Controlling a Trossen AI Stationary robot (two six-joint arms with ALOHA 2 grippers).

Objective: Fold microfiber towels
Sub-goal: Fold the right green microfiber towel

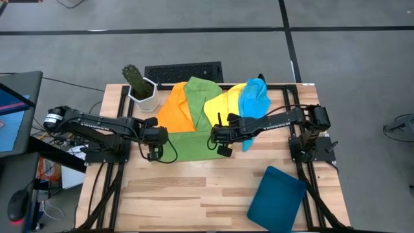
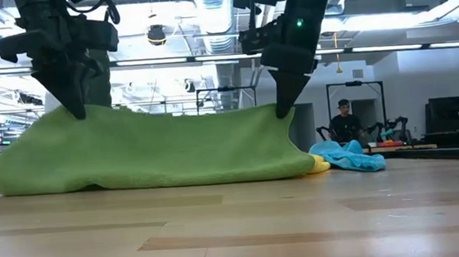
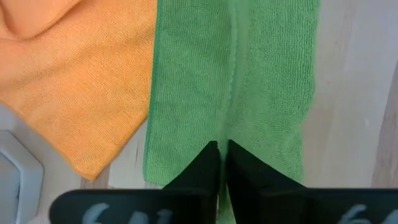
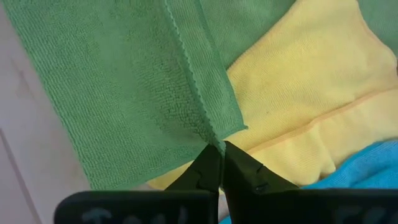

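Microfiber towels lie in an overlapping heap on the bench, just to the right of the potted cactus [image 1: 137,80]: the orange towel [image 1: 174,107] nearest it, then a green towel [image 1: 202,94], the yellow towel [image 1: 223,103] and the blue towel [image 1: 253,97] farthest from it. The front green towel [image 1: 187,142] is spread flat, partly over the others, with its edge lifted off the wood.

The left pincer [image 1: 154,150] is pinched narrow on that towel's corner on the cactus side; the right pincer [image 1: 223,144] is pinched narrow on the opposite corner, beside the yellow towel. In the low view the cloth sags between the two grips.

Judging by that sag, the towel is light, limp and soft, with a grippy pile that should not slide out of closed fingers. It holds no shape, so it is best taken at the stitched hem [image 4: 193,74], at two corners together, kept taut. Snagging the yellow towel underneath seems the main risk.
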